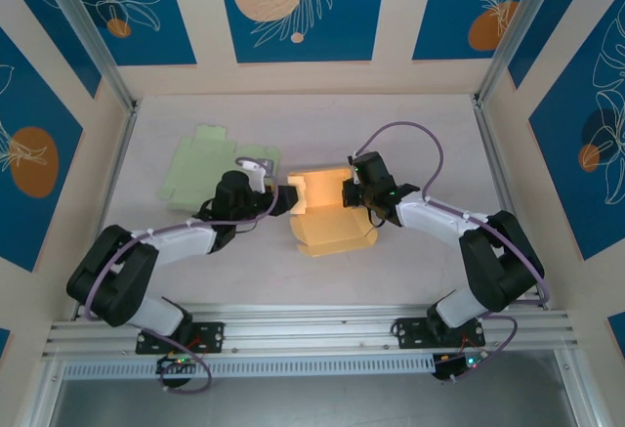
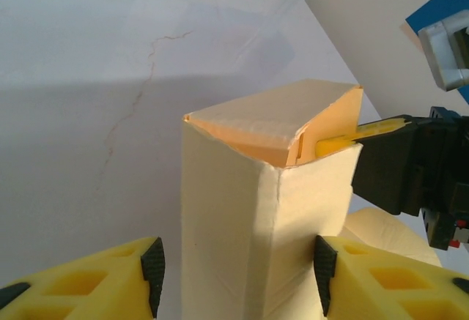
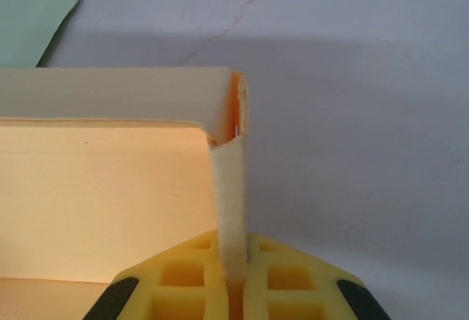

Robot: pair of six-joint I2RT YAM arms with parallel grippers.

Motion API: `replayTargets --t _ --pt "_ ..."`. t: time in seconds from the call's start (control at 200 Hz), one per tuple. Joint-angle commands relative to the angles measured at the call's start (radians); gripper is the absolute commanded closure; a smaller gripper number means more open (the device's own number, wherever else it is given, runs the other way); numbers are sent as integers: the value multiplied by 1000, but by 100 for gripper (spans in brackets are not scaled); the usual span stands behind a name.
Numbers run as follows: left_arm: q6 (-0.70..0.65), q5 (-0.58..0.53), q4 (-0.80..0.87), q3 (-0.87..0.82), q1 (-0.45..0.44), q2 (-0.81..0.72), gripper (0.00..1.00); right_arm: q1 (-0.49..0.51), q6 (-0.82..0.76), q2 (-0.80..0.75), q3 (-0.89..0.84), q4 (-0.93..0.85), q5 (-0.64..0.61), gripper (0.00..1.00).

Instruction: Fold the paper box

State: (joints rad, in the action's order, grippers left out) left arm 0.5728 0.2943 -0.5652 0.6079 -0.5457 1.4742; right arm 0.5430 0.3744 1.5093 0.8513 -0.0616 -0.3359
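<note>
- The paper box (image 1: pixel 327 214) sits mid-table between the two arms, half made: its far part stands up as walls around an orange-lit hollow, and its near part appears to lie flat on the table (image 1: pixel 420 134)
- At the right-hand corner a thin side flap (image 3: pixel 229 188) stands on edge, and the right gripper (image 3: pixel 233 265) is pinched tight on it, no gap showing between finger and paper
- The left gripper (image 2: pixel 238 272) straddles the opposite end of the box with its jaws part open and holds nothing. One pad (image 2: pixel 152 265) is clearly apart from the wall, and the other (image 2: pixel 325 272) is just beside it or touching, I cannot tell which
- The step in hand looks to me like raising and squaring the end walls, the right arm anchoring one corner while the left lines up on the other end
- The next move seems to call for the left jaws to close gently on that end, or nudge it inward, without creasing the thin card, and the right pinch has to hold firm or the whole box will slide
- The upper rim is thin and bendable, and the corner seam nearest the left gripper gapes a little at the top
- Bare table lies open beyond the box and off to the right. A flat green sheet (image 1: pixel 200 165) lies near the left arm on its far side, so that arm has less free room there
</note>
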Motion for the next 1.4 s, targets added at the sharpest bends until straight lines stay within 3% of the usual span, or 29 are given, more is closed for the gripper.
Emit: replayTargets --t 0.0,0.185,0.505,0.82,0.925,1.1,1.395 --pt "-28 28 -28 48 -19 30 43 9 12 -12 31 3 10 100" --pt "-117 -39 72 113 -69 51 43 23 10 -24 34 -8 -6 100" --pt "-282 -332 264 188 -171 61 53 53 29 -62 48 -56 -64 100" --pt "-342 -525 275 222 -203 108 75 101 62 -86 78 -113 -112 100" --pt "-360 -572 294 248 -217 128 77 116 78 -81 84 -130 -129 100" --pt "-341 -688 372 288 -251 146 95 123 108 -27 111 -196 -188 100" --pt "-181 -745 594 325 -252 135 96 114 152 125 224 -386 -218 95"
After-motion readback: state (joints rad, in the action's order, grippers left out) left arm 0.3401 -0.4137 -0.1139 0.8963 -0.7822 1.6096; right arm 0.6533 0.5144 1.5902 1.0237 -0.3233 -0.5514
